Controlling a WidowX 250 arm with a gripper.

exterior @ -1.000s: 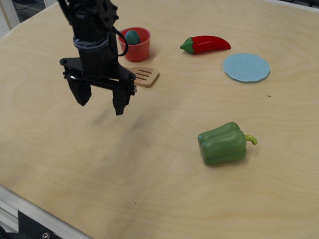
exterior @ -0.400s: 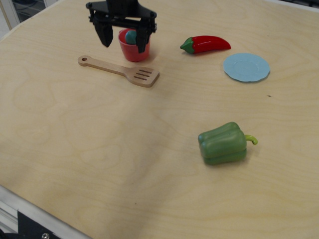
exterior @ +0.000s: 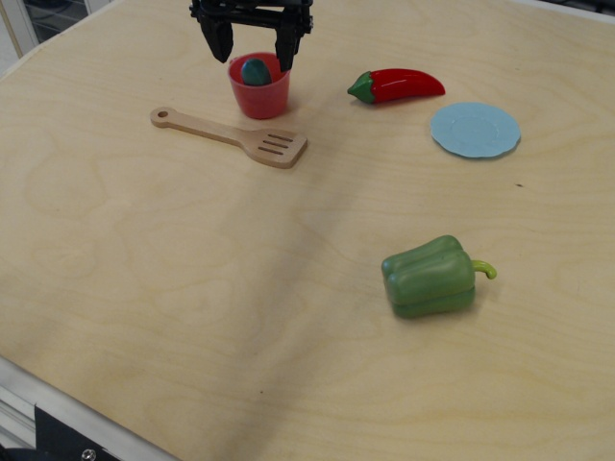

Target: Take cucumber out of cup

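Up at the far end of the bench (exterior: 192,317), the black claw (exterior: 252,53) hangs over the red cup (exterior: 259,86) with its two fingers spread apart, gripping nothing. One finger (exterior: 216,40) sits off to one side of the rim, the other (exterior: 286,50) above the opposite edge. Right below the claw, the cucumber (exterior: 255,70) stands in the cup, its rounded teal-green top poking above the rim; whether a finger touches it, I can't tell. Just in front of the claw lies a wooden spatula (exterior: 231,136), slotted blade nearest the cup. Off to the side are a red chili (exterior: 399,85) and a light-blue plate (exterior: 475,130) with nothing on it. Well away, toward the near edge, rests a green bell pepper (exterior: 430,277).
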